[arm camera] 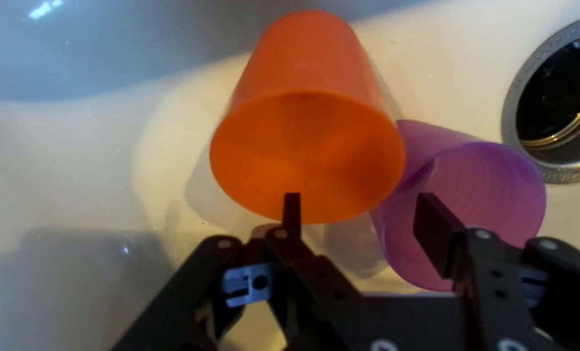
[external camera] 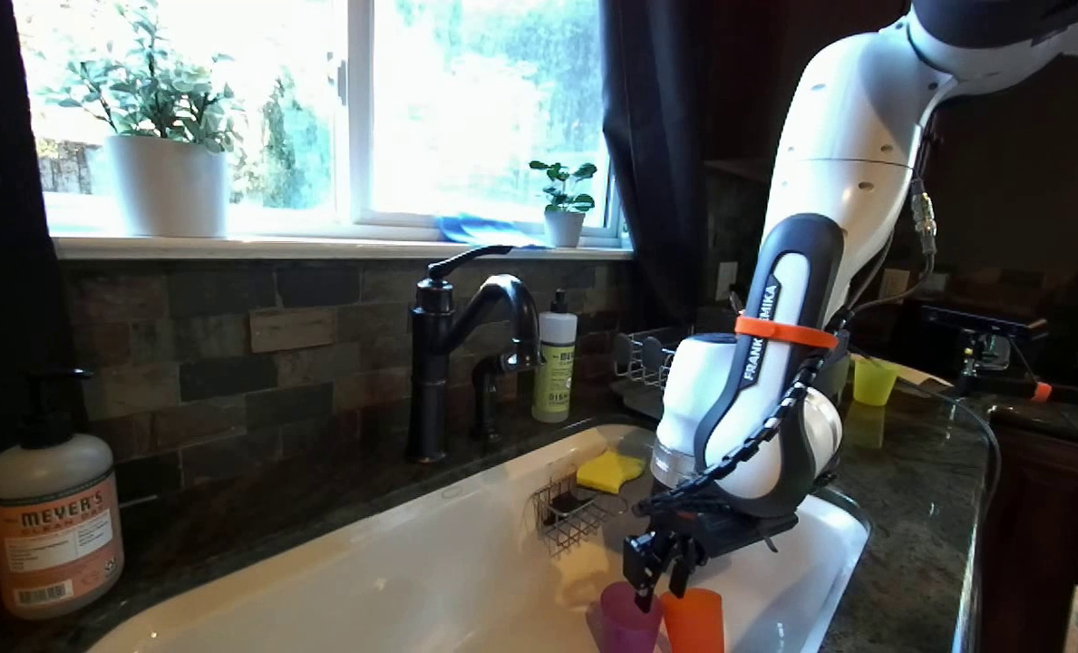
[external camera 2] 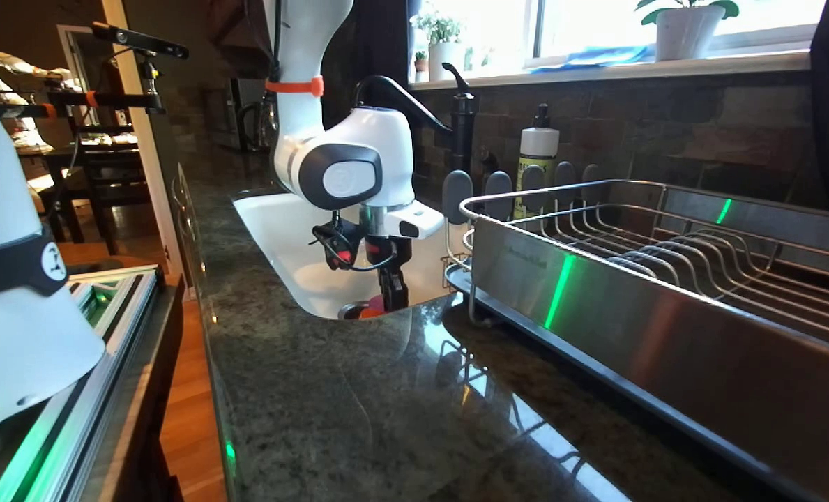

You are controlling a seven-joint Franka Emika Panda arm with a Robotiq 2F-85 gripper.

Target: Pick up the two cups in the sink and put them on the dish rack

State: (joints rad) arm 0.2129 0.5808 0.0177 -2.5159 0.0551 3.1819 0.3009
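The orange cup [arm camera: 309, 151] and purple cup [arm camera: 490, 190] stand side by side in the white sink [external camera: 321, 589], close together. In an exterior view the purple cup [external camera: 627, 626] and orange cup [external camera: 695, 621] are cut off by the bottom edge. My gripper [arm camera: 358, 204] is open and empty. In the wrist view one finger overlaps the orange cup's near rim and the other overlaps the purple cup's mouth. In an exterior view the gripper [external camera: 662, 594] is just above the cups; whether it touches them I cannot tell. The dish rack [external camera 2: 519, 261] stands on the counter beside the sink.
A yellow sponge [external camera: 609, 471] sits by a wire caddy [external camera: 568, 517] on the sink wall. The dark faucet [external camera: 430, 381] and a soap bottle [external camera: 554, 372] stand behind the sink. A yellow-green cup [external camera: 874, 380] is on the counter. The drain [arm camera: 553, 97] is near the purple cup.
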